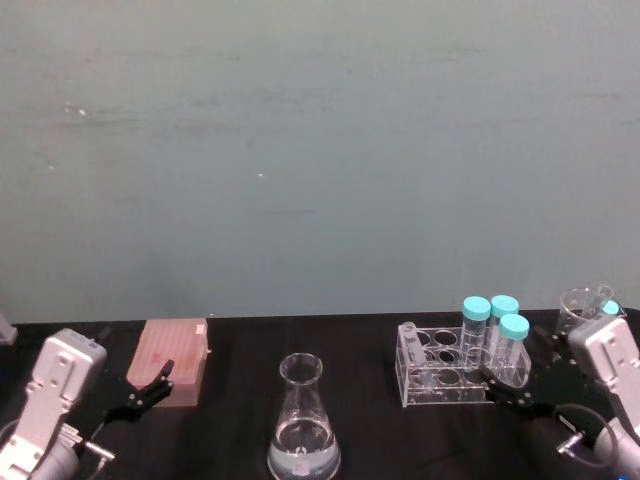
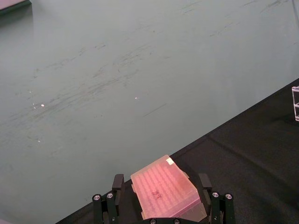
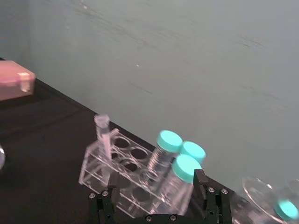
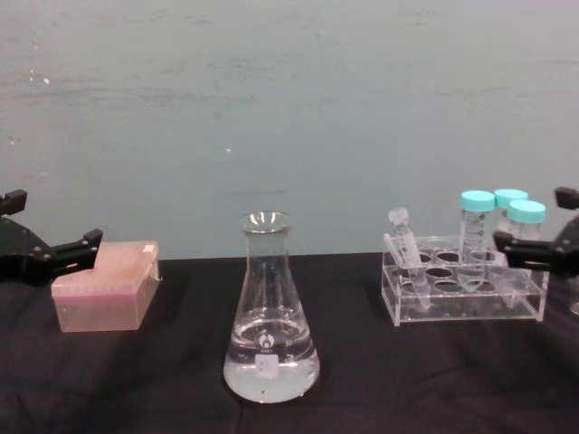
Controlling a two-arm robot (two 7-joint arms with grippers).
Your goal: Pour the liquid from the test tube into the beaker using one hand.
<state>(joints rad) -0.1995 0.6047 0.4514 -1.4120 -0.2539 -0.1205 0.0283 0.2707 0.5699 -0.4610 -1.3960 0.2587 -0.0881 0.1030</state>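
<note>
Small slim clear plastic test tube (image 4: pixel 403 246) with no coloured cap: stands in the left end of a clear acrylic rack (image 4: pixel 463 306), leaning to the left rather than upright; whether it holds anything cannot be told. Three larger clear teal-capped tubes (image 4: pixel 478 202): upright and clustered at the right end of the same rack, well apart from the test tube, with bare holes between. Tall clear glass conical flask (image 4: pixel 270 307) with a narrow neck, flared rim and small white label near the base: upright on the black table (image 4: pixel 154 384), left of the rack and nearer the robot, apart from it. A shallow layer of clear colourless liquid (image 4: pixel 271 378) lies in the flask's wide base. Right gripper (image 3: pixel 159 200), black and two-fingered: low at the rack's right end, just beside the teal-capped tubes, fingers spread wide and gripping nothing — in the right wrist view the rack's near end lies between the two fingers, though contact cannot be told. Clear glass vessel (image 1: pixel 583 301) with a rounded rim: behind the right arm at the table's far right, something teal inside it. Translucent pink box (image 4: pixel 101 291), rectangular and lidded: on the table's left side, well apart from the flask. Left gripper (image 2: pixel 160 185), black: at the pink box's near left edge, fingers parted and holding nothing — the box shows between them. Grey-green wall (image 4: pixel 289 108): behind the table.
</note>
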